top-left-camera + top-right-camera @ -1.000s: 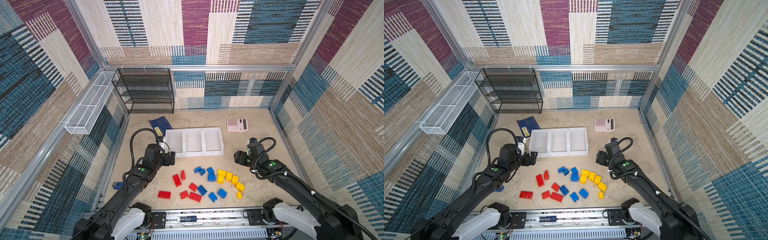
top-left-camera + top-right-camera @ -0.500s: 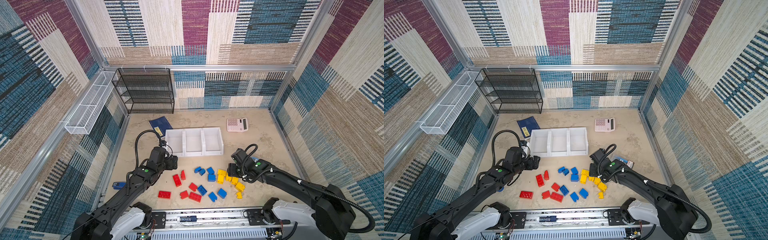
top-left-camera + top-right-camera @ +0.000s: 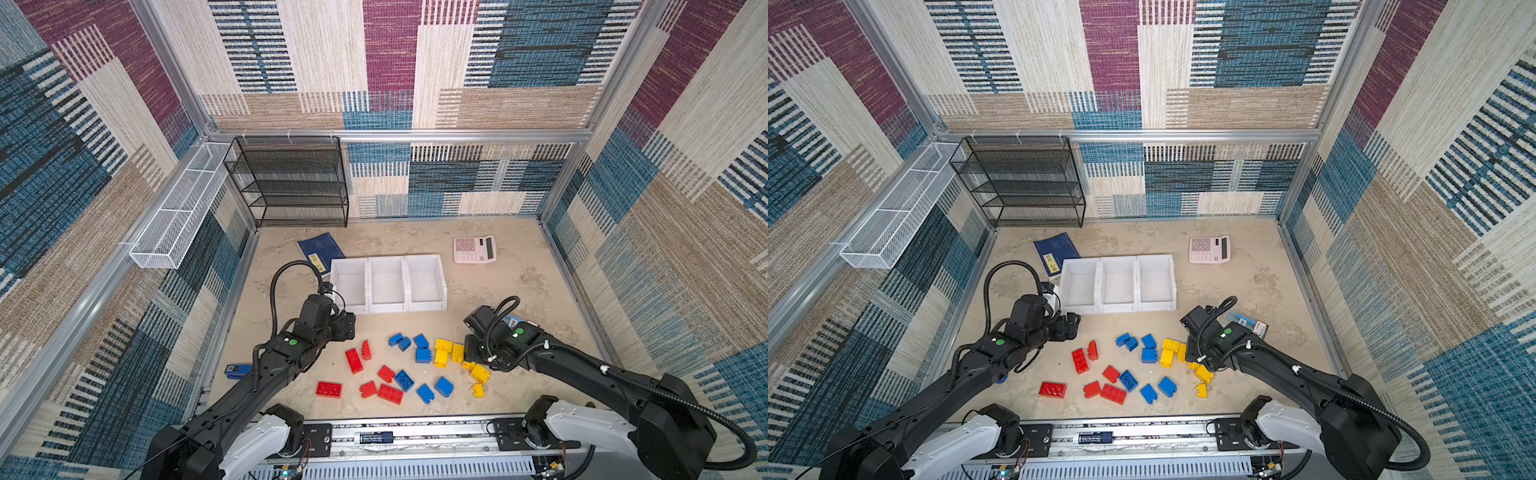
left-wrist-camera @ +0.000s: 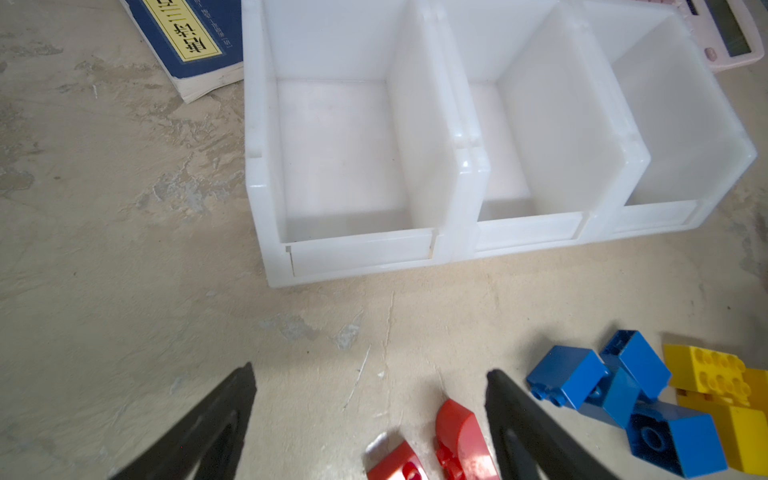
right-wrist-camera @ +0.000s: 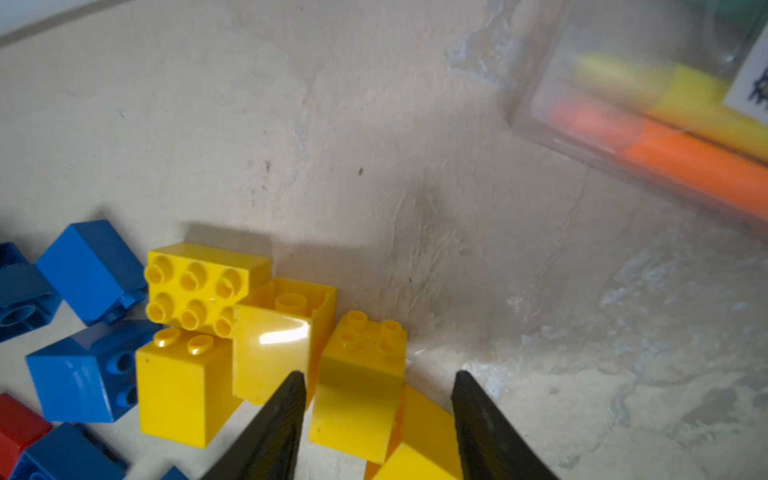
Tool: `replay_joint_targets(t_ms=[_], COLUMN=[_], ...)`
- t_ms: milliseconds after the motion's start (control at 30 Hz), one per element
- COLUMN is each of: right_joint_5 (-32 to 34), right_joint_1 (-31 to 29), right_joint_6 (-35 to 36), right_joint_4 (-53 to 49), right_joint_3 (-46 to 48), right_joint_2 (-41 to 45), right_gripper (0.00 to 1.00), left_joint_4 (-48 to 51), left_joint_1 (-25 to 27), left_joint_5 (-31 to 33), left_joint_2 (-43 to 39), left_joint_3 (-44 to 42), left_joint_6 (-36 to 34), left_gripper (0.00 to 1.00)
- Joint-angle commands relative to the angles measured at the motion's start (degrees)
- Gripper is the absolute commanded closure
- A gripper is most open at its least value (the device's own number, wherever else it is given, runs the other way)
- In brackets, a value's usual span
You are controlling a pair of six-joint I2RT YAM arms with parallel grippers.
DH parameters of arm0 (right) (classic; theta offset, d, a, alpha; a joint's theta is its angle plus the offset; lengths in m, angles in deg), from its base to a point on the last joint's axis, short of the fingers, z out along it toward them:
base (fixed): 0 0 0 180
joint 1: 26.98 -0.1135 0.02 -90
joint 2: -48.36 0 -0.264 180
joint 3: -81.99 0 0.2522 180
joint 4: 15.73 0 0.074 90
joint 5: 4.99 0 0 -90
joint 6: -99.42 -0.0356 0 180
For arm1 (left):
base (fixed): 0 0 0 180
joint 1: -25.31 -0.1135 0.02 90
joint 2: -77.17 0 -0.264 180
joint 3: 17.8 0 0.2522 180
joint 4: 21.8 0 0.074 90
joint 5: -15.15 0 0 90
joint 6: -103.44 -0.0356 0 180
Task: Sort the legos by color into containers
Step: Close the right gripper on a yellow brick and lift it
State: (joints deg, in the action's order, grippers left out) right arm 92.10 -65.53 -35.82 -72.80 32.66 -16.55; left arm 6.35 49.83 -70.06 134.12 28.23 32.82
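Left gripper [image 4: 370, 380] spread wide over a red lego [image 4: 459, 432], gripping nothing; right gripper [image 5: 379, 374] parted astride a yellow lego [image 5: 357, 399] (gap at one finger), not clamped.

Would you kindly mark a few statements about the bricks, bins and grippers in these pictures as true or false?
1. The three white bins hold no bricks. True.
2. The left gripper grips a red brick. False: its jaws are open and hold nothing; the red bricks lie on the table.
3. The right gripper has its jaws either side of a yellow brick. True.
4. The calculator sits inside a bin. False: it lies on the table beyond the bins.
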Motion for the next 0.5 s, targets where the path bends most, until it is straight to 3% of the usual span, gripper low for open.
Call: replay_joint_targets(t_ms=[0,467], right_joint_5=[-0.38,-1.64], right_joint_1=[-0.13,-0.57], right_joint_6=[-1.32,-1.61], right_joint_4=[0.39,2.94], right_joint_3=[0.38,-0.37], right_joint_2=[-0.14,-1.55], right_gripper=[0.42,0.45], left_joint_4=[0.24,0.51], left_joint_1=[0.08,0.21], left_joint_5=[1.01,0.83], left_joint_2=[-0.01,0.27], left_joint_3=[-0.19,-0.37], left_joint_6=[0.58,0.57], left_gripper=[0.1,0.11])
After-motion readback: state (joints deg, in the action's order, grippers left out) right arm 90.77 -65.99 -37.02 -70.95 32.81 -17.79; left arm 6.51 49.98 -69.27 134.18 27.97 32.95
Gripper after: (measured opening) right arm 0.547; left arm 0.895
